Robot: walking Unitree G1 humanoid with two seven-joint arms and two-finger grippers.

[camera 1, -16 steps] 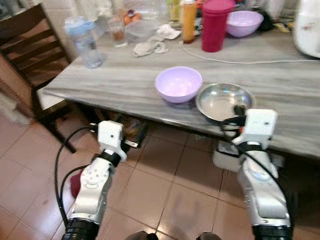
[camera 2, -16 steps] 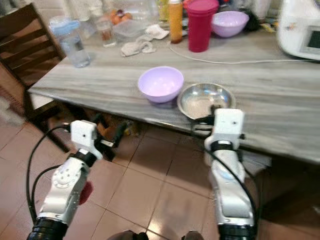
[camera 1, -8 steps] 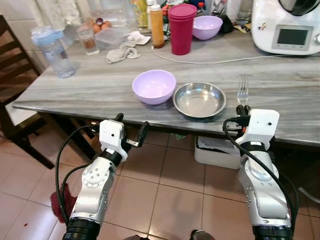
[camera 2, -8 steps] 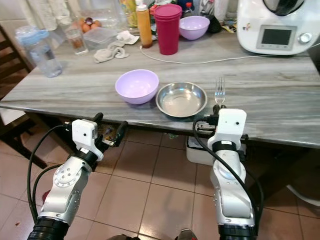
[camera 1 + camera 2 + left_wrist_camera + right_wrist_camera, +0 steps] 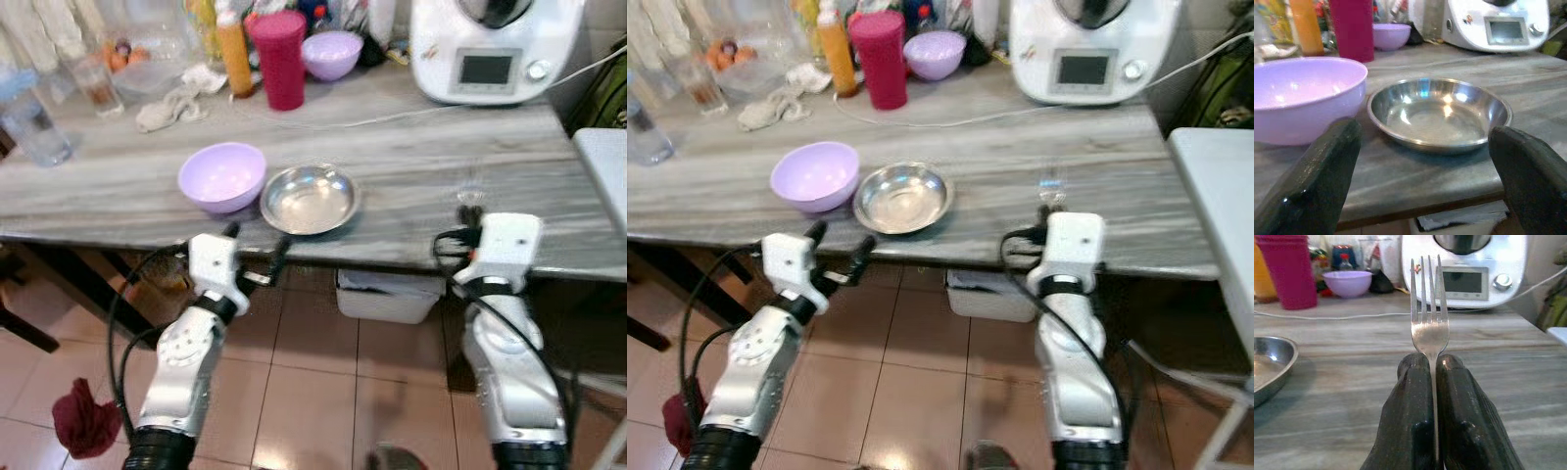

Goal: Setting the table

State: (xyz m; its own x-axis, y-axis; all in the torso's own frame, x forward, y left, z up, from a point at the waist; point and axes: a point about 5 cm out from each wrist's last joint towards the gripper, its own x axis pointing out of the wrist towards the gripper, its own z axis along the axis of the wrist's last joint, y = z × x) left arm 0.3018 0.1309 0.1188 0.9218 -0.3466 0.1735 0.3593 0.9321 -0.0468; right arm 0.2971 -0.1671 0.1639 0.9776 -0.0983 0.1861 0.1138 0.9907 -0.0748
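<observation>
A steel bowl (image 5: 309, 199) sits near the front edge of the grey table (image 5: 411, 162), with a lilac bowl (image 5: 221, 176) touching its left side. My right gripper (image 5: 1430, 369) is shut on a metal fork (image 5: 1429, 308), tines pointing forward over the table edge; the fork (image 5: 469, 196) is held to the right of the steel bowl. My left gripper (image 5: 255, 245) is open, higher than the table edge in front of the steel bowl (image 5: 1439, 113) and holds nothing.
At the back of the table stand a white kitchen machine (image 5: 490, 44), a red tumbler (image 5: 279, 57), an orange bottle (image 5: 231, 51), a second lilac bowl (image 5: 331, 54), a cloth (image 5: 171, 103) and glasses. A white cord (image 5: 392, 116) crosses the table. A white bin (image 5: 387, 294) sits underneath.
The whole view has shifted to the right along the table, so the camera has moved. Both grippers keep the same pose; the fork stays held.
</observation>
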